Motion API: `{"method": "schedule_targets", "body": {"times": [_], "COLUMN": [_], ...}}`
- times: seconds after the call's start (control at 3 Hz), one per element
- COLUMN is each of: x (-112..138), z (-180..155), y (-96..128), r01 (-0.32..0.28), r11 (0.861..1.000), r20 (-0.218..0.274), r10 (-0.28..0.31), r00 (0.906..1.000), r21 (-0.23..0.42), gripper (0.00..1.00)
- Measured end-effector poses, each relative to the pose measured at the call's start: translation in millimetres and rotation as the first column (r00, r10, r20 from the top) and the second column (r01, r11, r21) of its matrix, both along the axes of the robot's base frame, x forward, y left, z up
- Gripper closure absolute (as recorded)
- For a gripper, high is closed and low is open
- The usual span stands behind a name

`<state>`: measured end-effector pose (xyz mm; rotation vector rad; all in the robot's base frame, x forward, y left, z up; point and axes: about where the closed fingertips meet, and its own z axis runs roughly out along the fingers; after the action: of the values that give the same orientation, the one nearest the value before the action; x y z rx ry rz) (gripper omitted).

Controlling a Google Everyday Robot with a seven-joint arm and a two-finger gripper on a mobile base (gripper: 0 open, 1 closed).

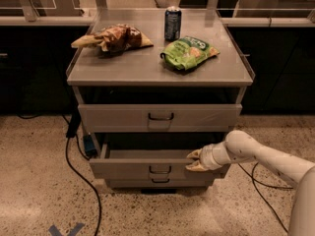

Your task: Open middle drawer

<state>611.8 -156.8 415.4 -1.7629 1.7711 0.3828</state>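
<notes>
The middle drawer [147,169] is light grey with a small dark wire handle [159,169]. It stands pulled partly out of the grey cabinet, below the shut top drawer [160,117] and above the low bottom drawer [160,183]. My gripper [194,161] is at the right part of the middle drawer's front, at its top edge, to the right of the handle. My white arm [256,154] reaches in from the lower right.
On the cabinet top [147,68] lie a brown snack bag [114,37], a green chip bag [188,52] and a dark can [172,23]. Black cables [78,161] hang at the cabinet's left and run over the speckled floor. Dark counters stand behind.
</notes>
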Motion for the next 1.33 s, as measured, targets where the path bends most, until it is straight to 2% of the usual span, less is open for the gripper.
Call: {"method": "schedule_targets", "body": {"times": [1.0,1.33], "x": [-0.1,-13.5], "z": [9.5,11.1], "y": [0.0,5.1], "r01": [0.0,0.0], "r11": [1.0,1.0], "r20": [0.0,0.001], "r10": [0.0,0.0], "r00": [1.0,1.0], "r21": [0.0,0.001], "gripper": [1.0,1.0]}}
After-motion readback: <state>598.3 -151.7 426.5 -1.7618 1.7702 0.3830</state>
